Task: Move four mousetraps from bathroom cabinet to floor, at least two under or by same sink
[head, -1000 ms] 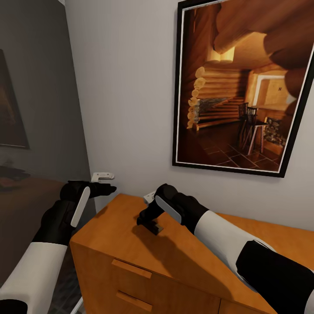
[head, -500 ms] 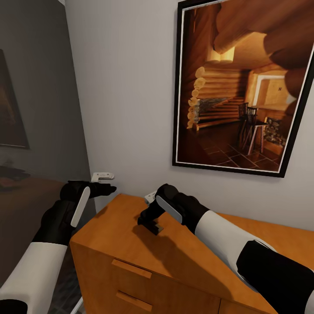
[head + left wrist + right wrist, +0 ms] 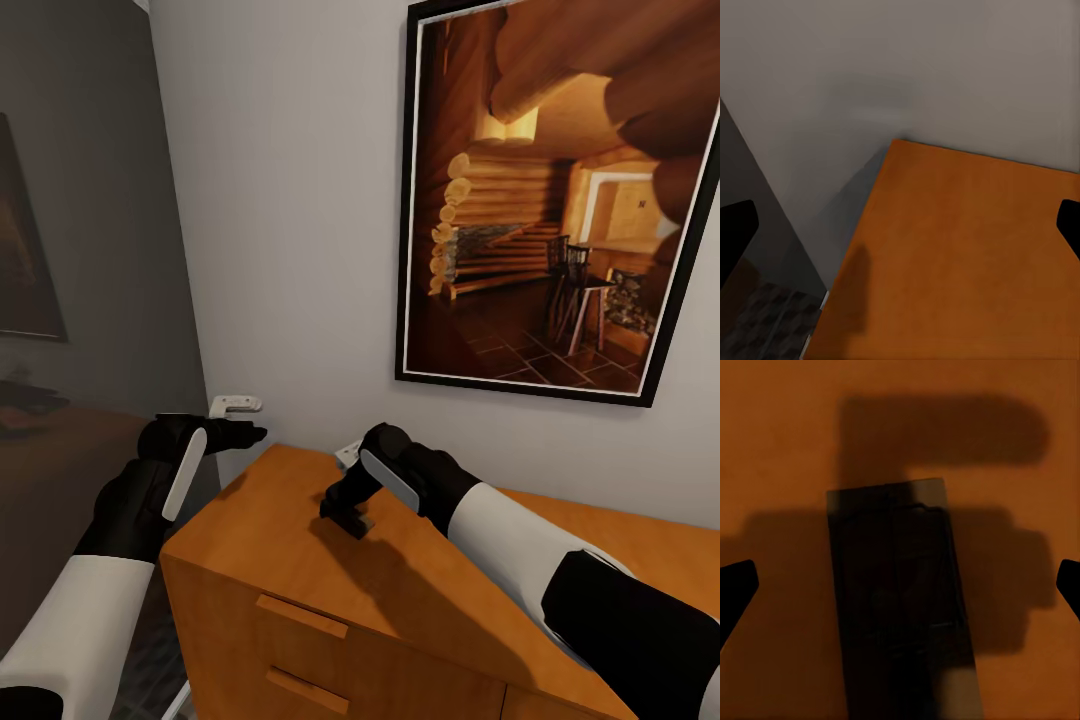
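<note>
Right gripper (image 3: 348, 520) points straight down at the cabinet (image 3: 420, 590) top, fingers spread wide with nothing between them — in the right wrist view the two fingertips sit far apart either side of a dark flat mousetrap (image 3: 900, 600) lying on the wood. That spread suits a straddle of the board from above, I'd say. The left gripper (image 3: 250, 433) hovers off the cabinet's left end near the wall, also wide open and empty, parked out of the way. No other traps can be made out.
</note>
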`<state>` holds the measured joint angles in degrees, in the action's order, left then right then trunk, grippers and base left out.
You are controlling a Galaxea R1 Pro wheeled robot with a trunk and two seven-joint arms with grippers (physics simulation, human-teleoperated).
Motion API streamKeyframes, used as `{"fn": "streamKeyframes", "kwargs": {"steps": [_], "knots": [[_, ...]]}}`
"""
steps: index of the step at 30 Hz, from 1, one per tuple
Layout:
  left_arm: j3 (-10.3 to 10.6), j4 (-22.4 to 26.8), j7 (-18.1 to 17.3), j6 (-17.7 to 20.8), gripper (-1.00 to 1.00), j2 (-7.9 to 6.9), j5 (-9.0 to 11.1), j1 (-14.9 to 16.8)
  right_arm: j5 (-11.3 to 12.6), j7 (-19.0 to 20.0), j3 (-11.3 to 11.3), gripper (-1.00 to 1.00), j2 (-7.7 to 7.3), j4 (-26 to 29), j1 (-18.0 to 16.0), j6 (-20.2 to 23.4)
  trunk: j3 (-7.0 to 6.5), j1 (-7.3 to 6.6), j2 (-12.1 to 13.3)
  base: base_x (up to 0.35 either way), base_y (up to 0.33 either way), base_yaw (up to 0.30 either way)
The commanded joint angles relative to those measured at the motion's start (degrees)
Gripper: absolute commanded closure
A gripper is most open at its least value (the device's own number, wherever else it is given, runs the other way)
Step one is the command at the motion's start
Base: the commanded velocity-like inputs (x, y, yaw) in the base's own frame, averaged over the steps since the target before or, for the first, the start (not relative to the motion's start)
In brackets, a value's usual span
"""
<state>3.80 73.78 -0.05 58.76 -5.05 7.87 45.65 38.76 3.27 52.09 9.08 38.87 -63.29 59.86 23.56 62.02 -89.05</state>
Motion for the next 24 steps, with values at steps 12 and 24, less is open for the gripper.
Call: {"fn": "streamKeyframes", "kwargs": {"steps": [12, 24], "knots": [[0.1, 0.0, -0.1, 0.2, -1.0, -0.05, 0.1, 0.0, 0.0, 0.4, 0.1, -1.0, 0.02, -0.1, -0.1, 0.1, 0.07, 0.0, 0.0, 0.0, 0.0, 0.0], [0.1, 0.0, 0.0, 0.2, -1.0, -0.05, 0.1, 0.0, 0.3, 0.4, 0.1, -1.0, 0.24, -0.2, -0.1, 0.1, 0.07, 0.0, 0.0, 0.0, 0.0, 0.0]]}}
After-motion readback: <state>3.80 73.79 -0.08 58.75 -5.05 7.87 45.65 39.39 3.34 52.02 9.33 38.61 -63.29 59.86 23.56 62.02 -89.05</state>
